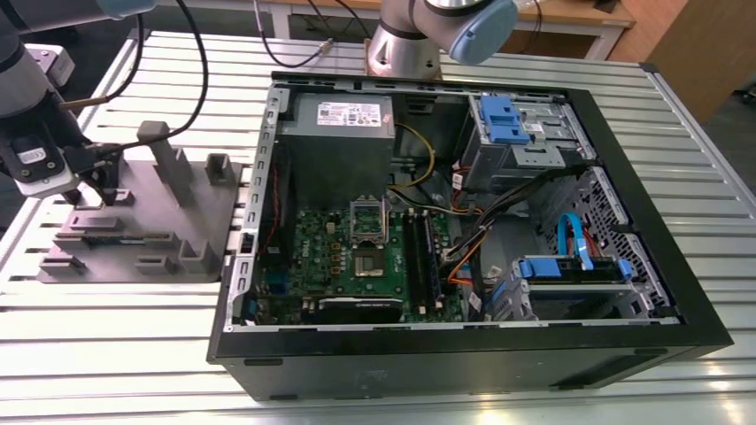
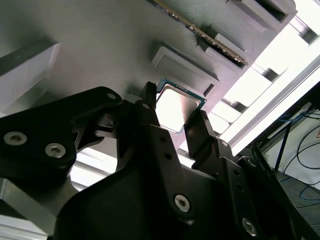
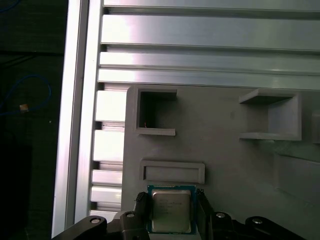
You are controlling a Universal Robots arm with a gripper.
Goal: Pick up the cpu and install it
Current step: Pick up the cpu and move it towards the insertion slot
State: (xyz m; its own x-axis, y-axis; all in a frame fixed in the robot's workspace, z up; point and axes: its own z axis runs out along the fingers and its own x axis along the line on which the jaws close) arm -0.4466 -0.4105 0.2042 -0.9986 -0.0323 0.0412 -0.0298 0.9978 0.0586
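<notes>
The cpu (image 3: 171, 210) lies flat on the grey fixture (image 3: 230, 165), on the slatted worktop (image 1: 390, 53) beside the open computer case (image 1: 473, 221). The claw (image 2: 175, 117) straddles it, fingers (image 2: 149, 107) closed on its edges, gripping it.

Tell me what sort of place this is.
Likely a robotics lab or test bench for PC assembly. An open computer case sits on a slatted metal table, beside a grey fixture where the arm's tool straddles a cpu.

Grey fixture (image 1: 154, 221) beside open computer case (image 1: 473, 204).
</notes>
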